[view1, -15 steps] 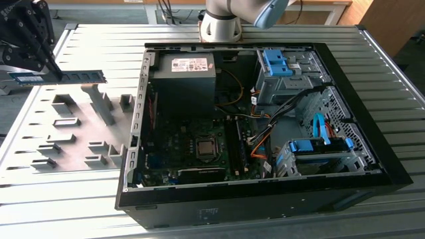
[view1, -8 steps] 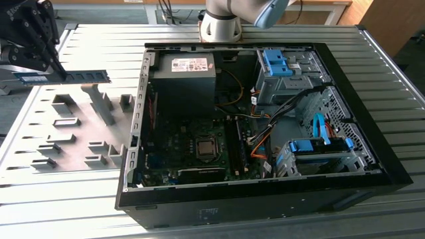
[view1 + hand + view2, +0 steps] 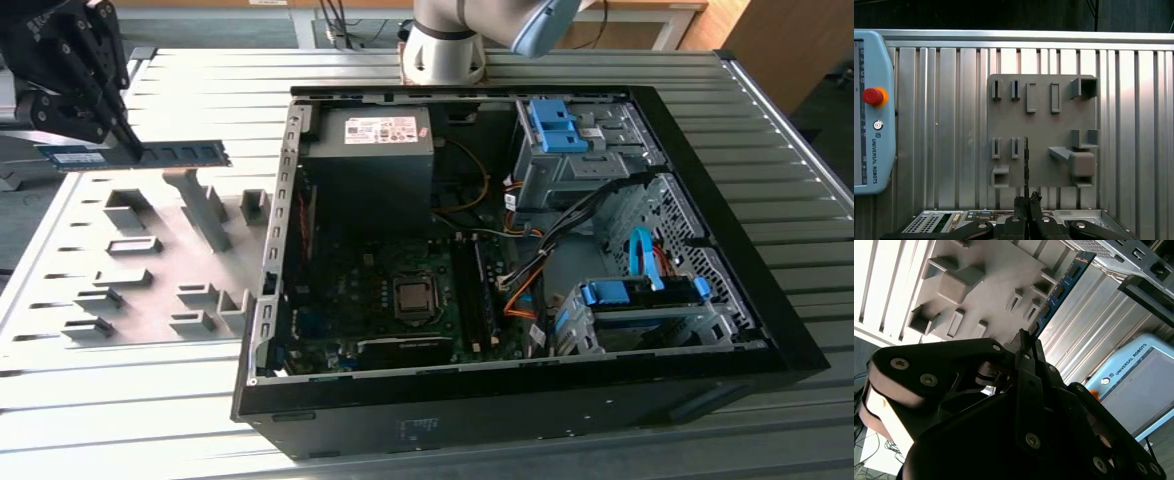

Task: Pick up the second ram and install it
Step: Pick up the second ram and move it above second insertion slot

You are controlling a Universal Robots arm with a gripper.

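The fingers [image 3: 130, 148] are pinched on the second ram [image 3: 187, 155], which hangs level over the far edge of the gray fixture plate [image 3: 134, 260] and is apart from the plate's raised blocks. In the exterior view one end of the stick pokes out toward the open computer case [image 3: 534, 400], which stands just beside the plate on the exterior view's right. There is open air between that end and the case's wall. The ribbed table [image 3: 134, 410] lies bare around the plate's other edges.

In the first wrist view the ram [image 3: 1026, 160] is seen edge-on as a thin dark line running from the fingers [image 3: 1027, 200] across the plate [image 3: 1044, 125], between its slotted blocks on the left and the big raised holder on the right. Its chips cannot be made out there. A teach pendant [image 3: 874, 125] lies on the table well apart from the plate, cut off by the picture's edge.

In the second wrist view the black gripper body covers the gripped end of the ram [image 3: 1061, 290]; the free end reaches past the plate [image 3: 979, 280].

Inside the case, beside the plate, the motherboard [image 3: 360, 300] is dark, and its memory slots are too dim to tell whether any is filled.
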